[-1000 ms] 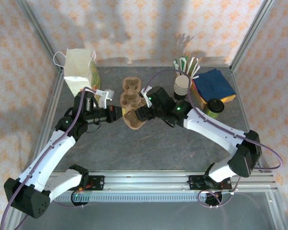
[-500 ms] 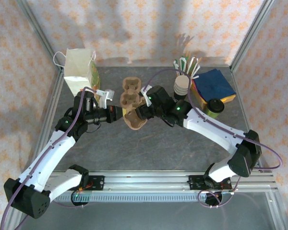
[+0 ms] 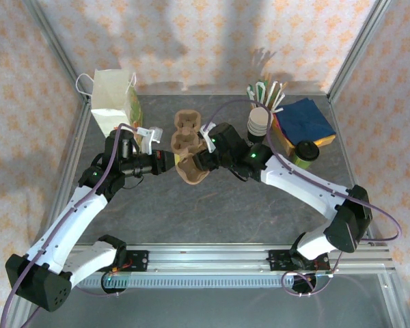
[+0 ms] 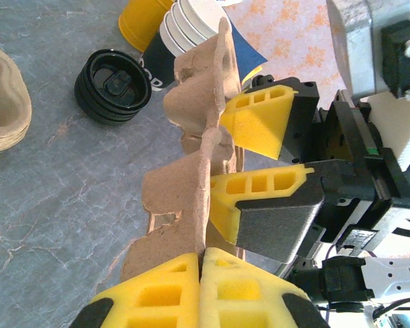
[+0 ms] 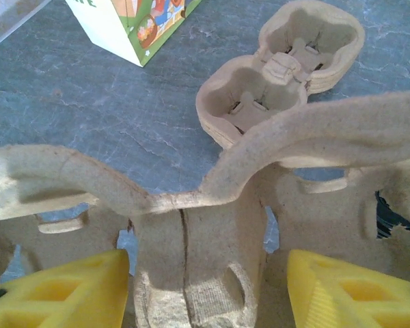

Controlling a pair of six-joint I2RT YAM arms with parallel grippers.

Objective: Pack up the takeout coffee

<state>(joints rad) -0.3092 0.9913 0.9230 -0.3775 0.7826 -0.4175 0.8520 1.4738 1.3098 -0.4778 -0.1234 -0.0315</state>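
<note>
A brown pulp cup carrier (image 3: pixel 190 170) hangs over the middle of the table between both grippers. My left gripper (image 3: pixel 171 161) is shut on its thin edge wall (image 4: pixel 191 232), the yellow pads (image 4: pixel 157 294) pressed together. My right gripper (image 3: pixel 200 162) comes from the other side, open. Its yellow fingers (image 5: pixel 61 290) stand wide apart either side of the carrier's middle post (image 5: pixel 198 260), with a gap on the right. The takeout coffee itself is in view at the back right. A low stack of black round lids (image 4: pixel 113 85) lies on the table to the right (image 3: pixel 305 152).
A second pulp carrier stack (image 3: pixel 184 131) lies just behind the held one. The white paper bag (image 3: pixel 113 102) stands at the back left. A tall nested stack of cream-rimmed cups (image 3: pixel 258 123), blue napkins (image 3: pixel 306 117) and stirrers (image 3: pixel 266 90) crowd the back right.
My right gripper has crept slightly left, closer onto the carrier. The left gripper and the carrier have hardly moved.
</note>
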